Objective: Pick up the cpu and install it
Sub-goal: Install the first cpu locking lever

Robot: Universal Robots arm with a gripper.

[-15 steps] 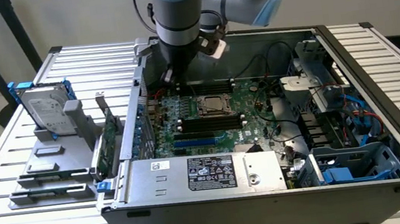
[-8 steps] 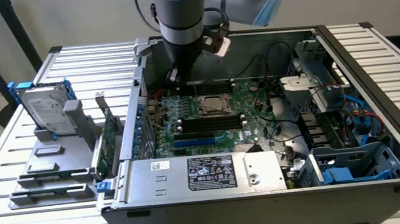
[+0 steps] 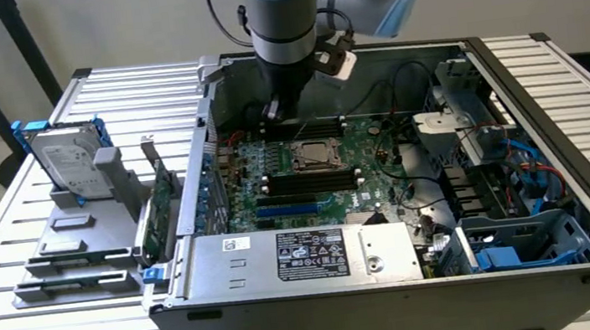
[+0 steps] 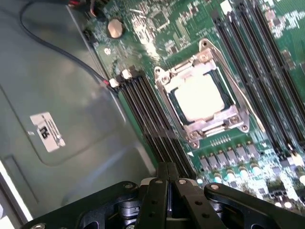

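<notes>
Jaws of gripper (image 4: 167, 174) pressed together w/ nothing held, above motherboard (image 4: 190, 28); cpu (image 4: 200, 98) sits in socket

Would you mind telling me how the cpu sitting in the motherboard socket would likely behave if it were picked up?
The cpu looks like a thin, flat, rigid square, so it would probably stay stiff and feel light. Its shiny metal top suggests a fairly slippery surface. Lying flat within the socket frame, it seems unlikely to roll or tip, though probably fragile.
</notes>
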